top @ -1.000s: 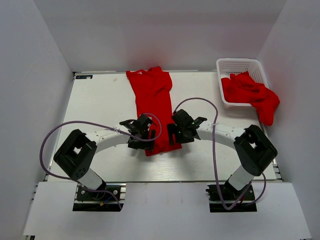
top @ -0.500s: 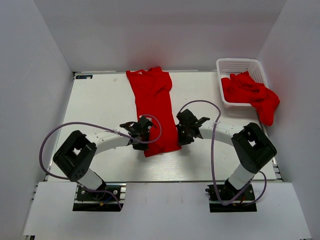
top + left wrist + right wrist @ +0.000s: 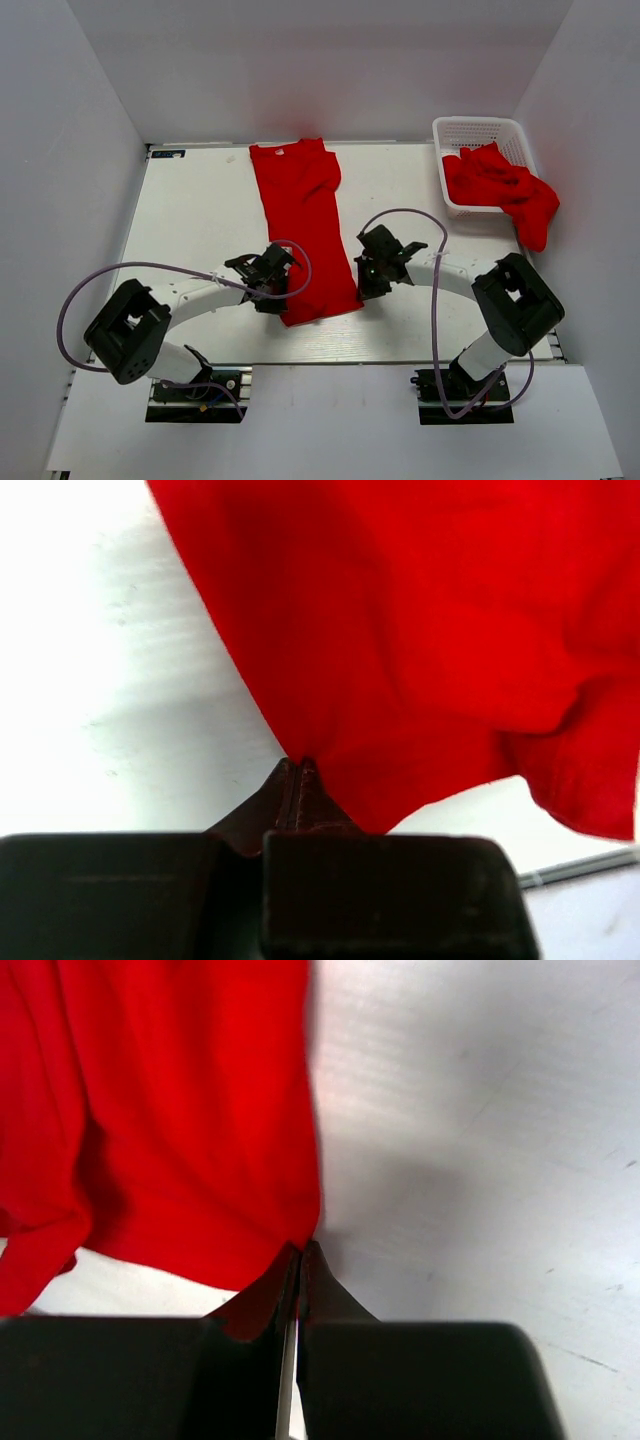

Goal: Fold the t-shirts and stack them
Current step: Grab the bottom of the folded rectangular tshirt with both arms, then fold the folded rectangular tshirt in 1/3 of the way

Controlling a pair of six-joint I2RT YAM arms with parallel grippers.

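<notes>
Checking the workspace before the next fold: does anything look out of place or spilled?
Yes. The heaped t-shirts spill out of the white basket over its near right rim, cloth drooping outside. The spread-out t-shirt lies flat, nothing odd.

Bright, even light; the white bench (image 3: 90,630) glares in the wrist views. The close jaws are blurred, casting soft grey shadows.

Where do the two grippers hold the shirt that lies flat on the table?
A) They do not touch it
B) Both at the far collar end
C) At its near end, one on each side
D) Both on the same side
C: the left gripper and the right gripper are each shut on an edge of the shirt at its near end, on opposite sides.
</notes>
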